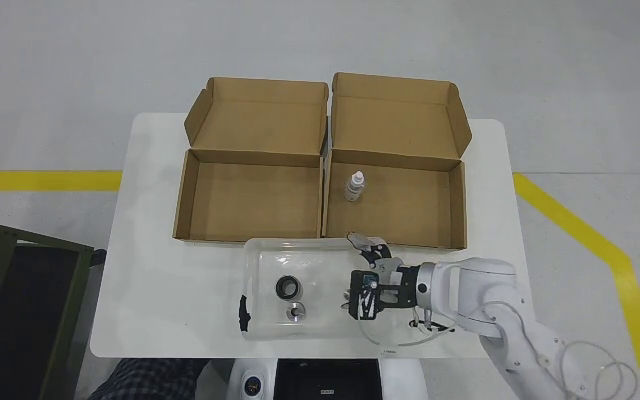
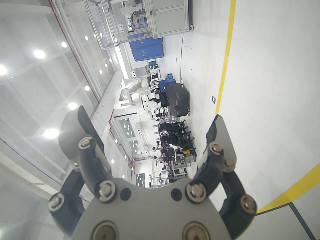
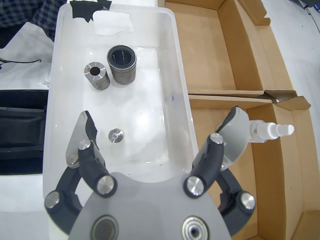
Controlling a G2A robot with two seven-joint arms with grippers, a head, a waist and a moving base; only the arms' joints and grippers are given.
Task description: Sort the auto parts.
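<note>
Low and right of centre in the overhead frame, a pick is apparently being set up over the clear bin, which is sitting at the table's near edge. The small silver disc is lying nearest the fingers, so it is being judged the likely target. Being low and flat, it is probably best taken by centring the jaws over it, descending straight, and keeping the fingertips off the bin wall.

The right gripper is being held spread wide above the bin, with nothing gripped or touched. One finger is hanging over the bin floor, the other about over the far rim.

Farther along the bin, a bored steel cylinder and a dark linear bearing are standing upright, just beside each other.

Beyond the bin, two open cardboard boxes are being shown side by side: the left box, and the right box, where a white spray bottle is resting near the shared wall.

The left gripper is being pointed out at the room, fingers parted, holding nothing.
</note>
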